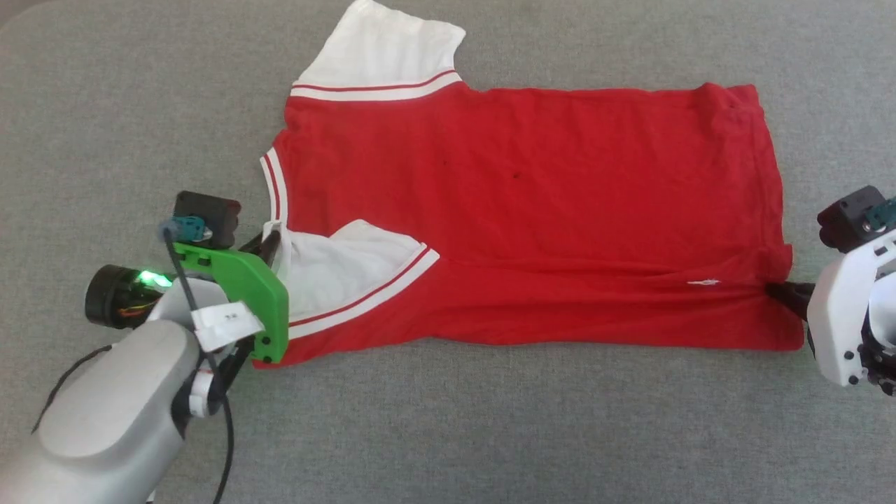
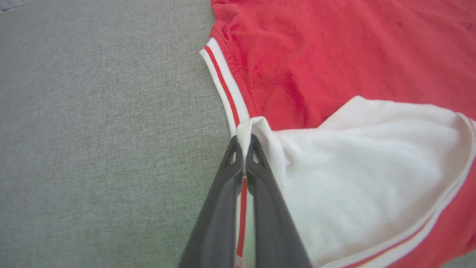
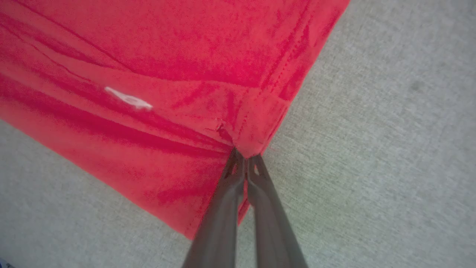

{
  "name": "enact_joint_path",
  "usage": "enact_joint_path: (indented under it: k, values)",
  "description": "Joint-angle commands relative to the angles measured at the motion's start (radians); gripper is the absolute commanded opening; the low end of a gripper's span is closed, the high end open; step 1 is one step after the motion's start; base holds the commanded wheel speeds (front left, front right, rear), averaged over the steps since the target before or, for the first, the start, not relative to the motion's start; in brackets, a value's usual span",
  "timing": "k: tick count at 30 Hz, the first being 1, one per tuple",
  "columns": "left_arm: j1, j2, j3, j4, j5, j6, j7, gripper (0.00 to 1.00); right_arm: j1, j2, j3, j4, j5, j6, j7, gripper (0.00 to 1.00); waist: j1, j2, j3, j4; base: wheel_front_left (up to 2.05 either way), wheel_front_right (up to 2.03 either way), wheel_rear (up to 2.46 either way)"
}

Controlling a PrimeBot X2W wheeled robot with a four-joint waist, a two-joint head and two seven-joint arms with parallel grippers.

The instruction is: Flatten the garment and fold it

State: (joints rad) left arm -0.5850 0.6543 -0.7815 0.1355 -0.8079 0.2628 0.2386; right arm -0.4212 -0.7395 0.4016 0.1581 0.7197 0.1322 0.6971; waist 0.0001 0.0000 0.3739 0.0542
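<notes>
And here's the red jersey (image 1: 525, 196), spread across the middle of the grey desk (image 1: 490, 434), collar at the left of the head view, hem (image 1: 773, 175) at the right. The left end effector (image 1: 269, 245) sits at the collar, and its wrist view shows both dark fingers (image 2: 223, 193) pinched together on a white fold of trim (image 2: 256, 124) (collar band or sleeve edge, hard to say which). At the right edge of the frame, the right end effector (image 1: 778, 291) is squeezed shut on the hem, red cloth bunching to a point at its tips.

The far sleeve (image 1: 381, 49) lies flat at the top. The near sleeve (image 1: 350, 269) is turned in over the body, and a long crease runs from it toward the right-hand grip, past a small white mark (image 1: 702, 283).

This looks like soft, light knit: limp and quick to wrinkle, with no stiffness of its own. I'd judge the edges are the best place to hold it, at collar and hem, where the stitched bands give some bite. Tension between the two grips should do the smoothing.

The green bracket (image 1: 245, 280) covers the jersey's lower left corner and most of the left fingers. The right arm is cut off by the frame. The upturned face is plain red; the underside is hidden. How many layers each pinch holds, I can't tell.
</notes>
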Motion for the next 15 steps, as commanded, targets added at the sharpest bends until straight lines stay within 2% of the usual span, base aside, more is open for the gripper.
enact_joint_path:
  k: [1,2,3,4,15]
  values:
    - [-0.023,-0.013,-0.004,0.022,0.014,-0.006,-0.009,0.00,-0.008,0.020,-0.001,0.007,-0.015,-0.002,0.011,0.00,-0.0001,0.0000,0.005,0.002,0.00,0.00,0.00]
    - [-0.027,-0.018,-0.008,0.036,0.018,-0.008,-0.010,0.04,-0.007,0.026,-0.005,0.008,-0.021,-0.002,0.016,0.00,-0.0001,0.0000,0.005,0.002,0.00,0.00,0.00]
    - [-0.029,-0.025,-0.013,0.054,0.020,-0.009,-0.010,0.46,-0.005,0.032,-0.011,0.009,-0.029,-0.002,0.020,0.31,-0.0001,0.0000,0.004,0.002,0.00,0.00,0.00]
    - [-0.031,-0.030,-0.015,0.066,0.021,-0.010,-0.011,1.00,-0.003,0.038,-0.020,0.015,-0.038,-0.002,0.025,1.00,-0.0001,0.0000,0.002,0.003,0.00,0.00,0.00]
    - [-0.009,-0.073,-0.011,0.131,0.010,-0.015,-0.084,1.00,0.038,0.075,-0.051,-0.015,-0.077,-0.002,0.007,1.00,-0.0001,0.0000,-0.104,0.016,0.00,0.00,0.00]
